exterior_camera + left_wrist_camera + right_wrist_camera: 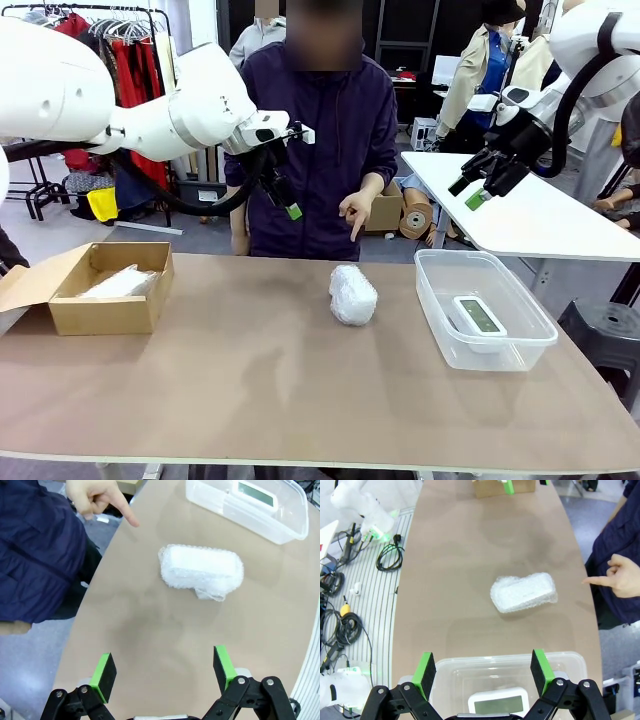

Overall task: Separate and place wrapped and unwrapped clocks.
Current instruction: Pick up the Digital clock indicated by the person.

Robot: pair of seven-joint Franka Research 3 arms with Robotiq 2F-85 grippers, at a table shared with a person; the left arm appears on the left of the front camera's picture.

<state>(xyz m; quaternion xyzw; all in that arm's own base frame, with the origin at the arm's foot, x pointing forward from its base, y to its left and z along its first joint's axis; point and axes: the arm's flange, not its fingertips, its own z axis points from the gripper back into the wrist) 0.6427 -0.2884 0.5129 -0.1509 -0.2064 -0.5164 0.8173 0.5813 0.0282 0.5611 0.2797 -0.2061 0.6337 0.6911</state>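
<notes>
A wrapped bundle lies on the brown table's middle; it is also in the left wrist view and the right wrist view. Another wrapped bundle rests inside the cardboard box at the left. The bare white clock lies in the clear plastic tub at the right, screen up. My left gripper hangs open high above the table, left of the middle bundle. My right gripper is open, raised over the tub. The person's hand points down toward the bundle.
The person stands at the table's far edge, behind the middle bundle. A white table stands behind at the right, and a black stool beside the tub. Cables lie on the ribbed metal platform on the robot's side.
</notes>
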